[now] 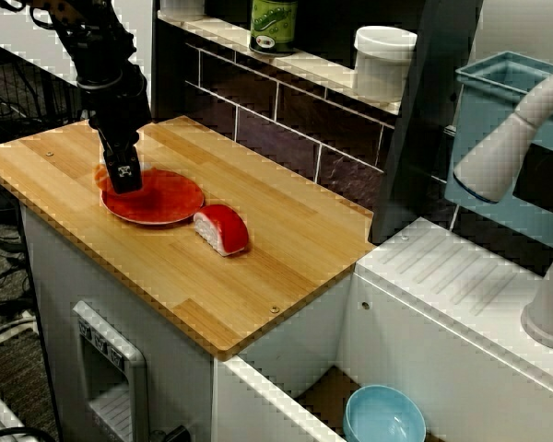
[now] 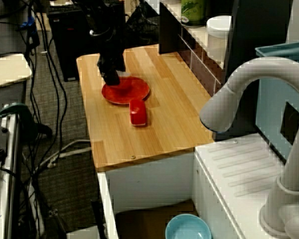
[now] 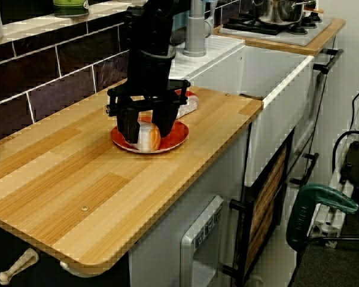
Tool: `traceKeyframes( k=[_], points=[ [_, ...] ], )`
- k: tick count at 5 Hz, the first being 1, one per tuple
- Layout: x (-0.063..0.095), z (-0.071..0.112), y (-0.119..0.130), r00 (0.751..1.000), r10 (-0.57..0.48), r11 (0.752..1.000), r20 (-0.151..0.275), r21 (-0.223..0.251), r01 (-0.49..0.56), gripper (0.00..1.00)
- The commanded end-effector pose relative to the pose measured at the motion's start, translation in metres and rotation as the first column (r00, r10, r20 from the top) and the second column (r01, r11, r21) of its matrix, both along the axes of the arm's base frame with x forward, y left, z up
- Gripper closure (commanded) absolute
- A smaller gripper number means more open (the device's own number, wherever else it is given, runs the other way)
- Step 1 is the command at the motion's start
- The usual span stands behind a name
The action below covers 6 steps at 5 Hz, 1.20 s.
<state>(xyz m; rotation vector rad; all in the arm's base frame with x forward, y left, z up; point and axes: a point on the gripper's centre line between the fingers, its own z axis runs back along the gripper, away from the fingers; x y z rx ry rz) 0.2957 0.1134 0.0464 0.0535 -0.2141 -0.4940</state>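
Observation:
In the low side view, my black gripper [image 3: 148, 128] stands upright over a red plate [image 3: 176, 134] on the wooden counter [image 3: 66, 173]. Its two fingers press either side of an orange and white sushi piece [image 3: 148, 137] that rests on the plate. From above, the gripper [image 1: 124, 175] covers the plate's [image 1: 170, 198] left part, and a bit of the orange piece [image 1: 101, 175] shows beside it. A red and white sushi piece [image 1: 223, 228] lies on the wood just right of the plate, apart from the gripper. The far view shows the same gripper [image 2: 111, 77], plate [image 2: 134, 89] and red piece [image 2: 137, 112].
A green can [image 1: 273, 23] and a white jar [image 1: 383, 60] stand on the tiled ledge behind the counter. To the right are a white drainboard [image 1: 442, 276], a grey faucet [image 1: 507, 138] and a sink holding a blue bowl [image 1: 384, 416]. A stove with a pot [image 3: 281, 12] lies beyond.

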Motion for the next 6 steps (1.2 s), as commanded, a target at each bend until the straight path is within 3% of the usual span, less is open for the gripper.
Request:
traceKeyframes(
  k=[1, 2, 3, 4, 5, 6],
  points=[
    [0.004, 0.024, 0.017, 0.998, -0.011, 0.999, -0.063, -0.048, 0.008, 1.0],
    [0.001, 0.036, 0.018, 0.991, -0.041, 0.994, -0.124, -0.109, 0.028, 1.0],
    [-0.007, 0.048, 0.017, 0.967, -0.116, 0.976, -0.228, -0.207, 0.068, 1.0],
    [-0.009, 0.052, 0.019, 0.944, -0.146, 0.964, -0.296, -0.258, 0.068, 1.0],
    [-0.005, 0.049, 0.026, 0.922, -0.129, 0.962, -0.366, -0.27, 0.028, 1.0],
    [-0.004, 0.045, 0.03, 0.91, -0.11, 0.963, -0.4, -0.271, -0.002, 1.0]
  ],
)
